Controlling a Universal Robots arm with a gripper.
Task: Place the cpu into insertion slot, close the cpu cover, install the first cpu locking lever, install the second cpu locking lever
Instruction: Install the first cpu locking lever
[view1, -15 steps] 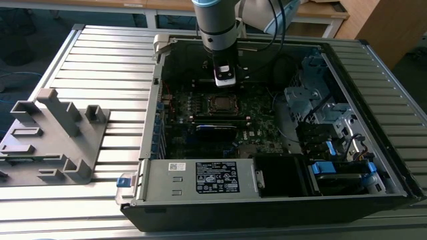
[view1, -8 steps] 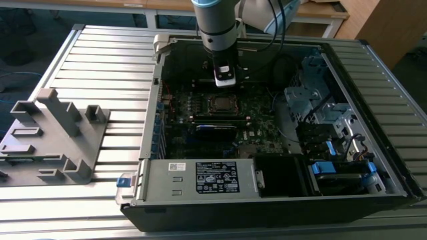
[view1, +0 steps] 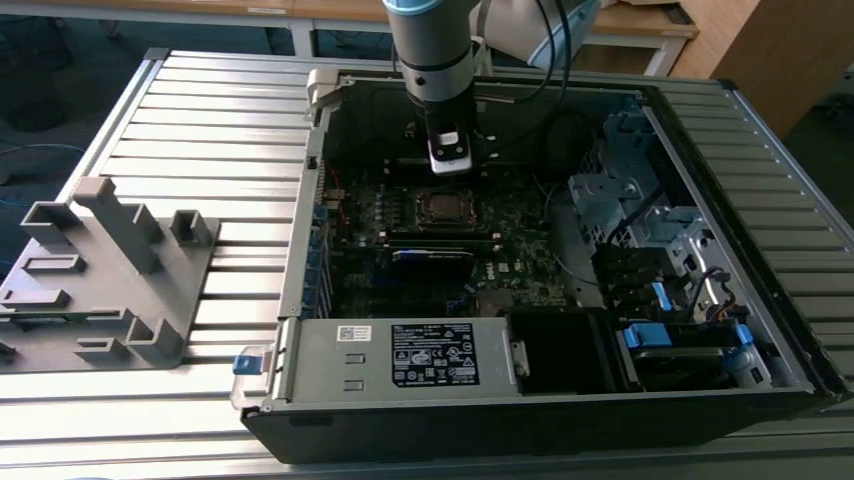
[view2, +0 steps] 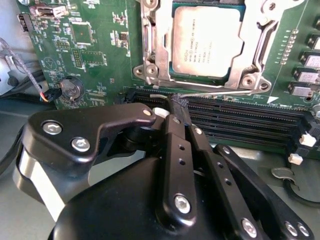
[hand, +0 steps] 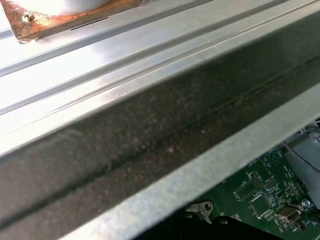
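Observation:
The cpu (view2: 207, 42), a flat square chip with a dull metal top, lies in the insertion slot (view1: 441, 207) on the green board. The silvery cpu cover (view2: 159, 50) lies flat around it, framing the chip. A thin wire locking lever (view2: 220, 92) runs along the socket's edge nearest my gripper. My black gripper (view2: 178, 105) has its fingers together, and their tip touches the hooked end of that lever. In the exterior view the gripper (view1: 450, 165) hangs inside the open computer case just behind the socket.
Long black memory slots (view2: 250, 120) run right beside the fingertips. A round battery (view2: 72, 89) and thin cables sit on the board nearby. The case walls (hand: 150, 150), a labelled power supply (view1: 400, 355) and drive cages (view1: 627, 200) hem the board in. A grey fixture (view1: 107, 270) stands on the exterior view's left.

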